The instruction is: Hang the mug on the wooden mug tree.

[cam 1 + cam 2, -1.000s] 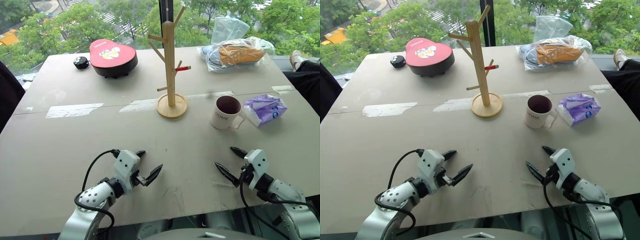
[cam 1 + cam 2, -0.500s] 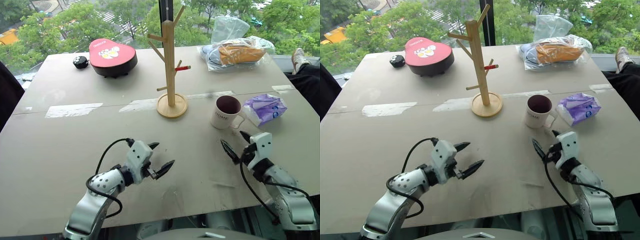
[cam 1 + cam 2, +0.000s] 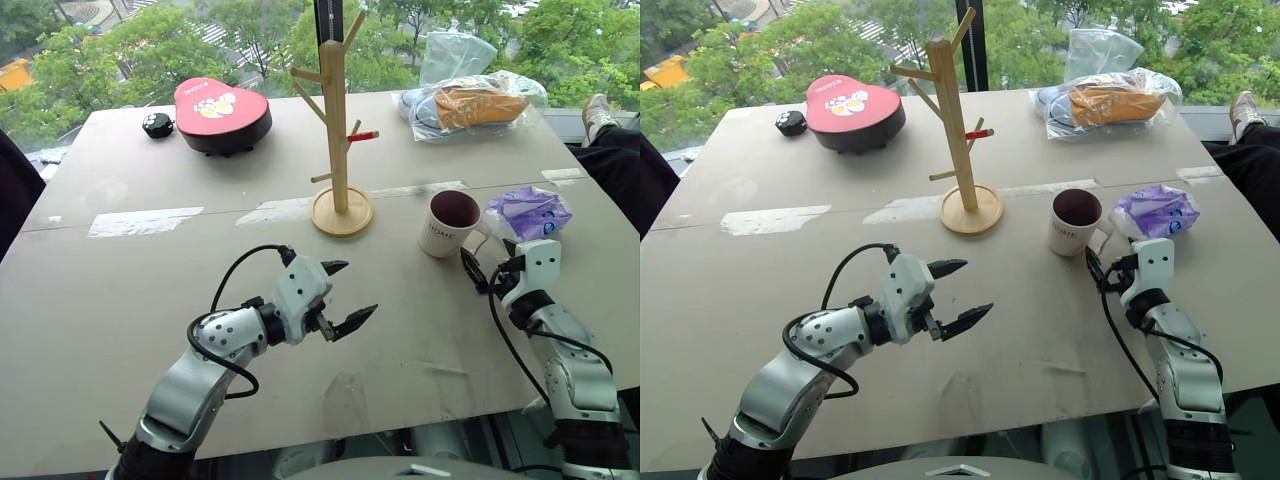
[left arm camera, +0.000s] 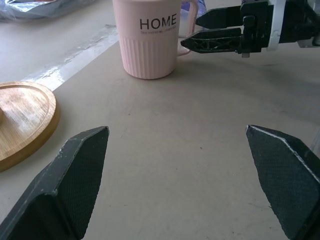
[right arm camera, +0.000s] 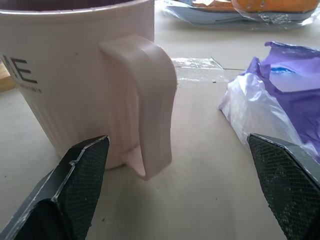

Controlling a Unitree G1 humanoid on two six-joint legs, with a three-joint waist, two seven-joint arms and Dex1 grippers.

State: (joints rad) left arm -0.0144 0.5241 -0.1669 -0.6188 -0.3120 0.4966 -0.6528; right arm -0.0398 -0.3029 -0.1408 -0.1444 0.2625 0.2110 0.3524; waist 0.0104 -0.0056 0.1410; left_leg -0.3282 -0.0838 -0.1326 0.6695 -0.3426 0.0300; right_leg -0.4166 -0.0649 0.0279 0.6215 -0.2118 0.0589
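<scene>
The white mug (image 3: 447,224) with a dark maroon inside stands upright on the table, right of the wooden mug tree (image 3: 338,130), its handle (image 5: 150,100) turned toward me and to the right. My right gripper (image 3: 487,262) is open just short of that handle, one finger on each side of it, touching nothing. Held above the middle of the table, my left gripper (image 3: 358,290) is open and empty, pointing toward the mug (image 4: 150,40). The tree's round base (image 4: 20,120) shows in the left wrist view. One peg (image 3: 366,135) is tipped red.
A purple plastic packet (image 3: 528,212) lies close to the right of the mug. At the back are a red-lidded black box (image 3: 225,112), a small black object (image 3: 160,124) and plastic bags (image 3: 470,100). Tape strips (image 3: 145,220) cross the table. A person's shoe (image 3: 598,115) shows at far right.
Both arms have reached forward. The right gripper has come up to the mug's handle. The left gripper has risen and moved right toward the table's middle. Both stayed open.
</scene>
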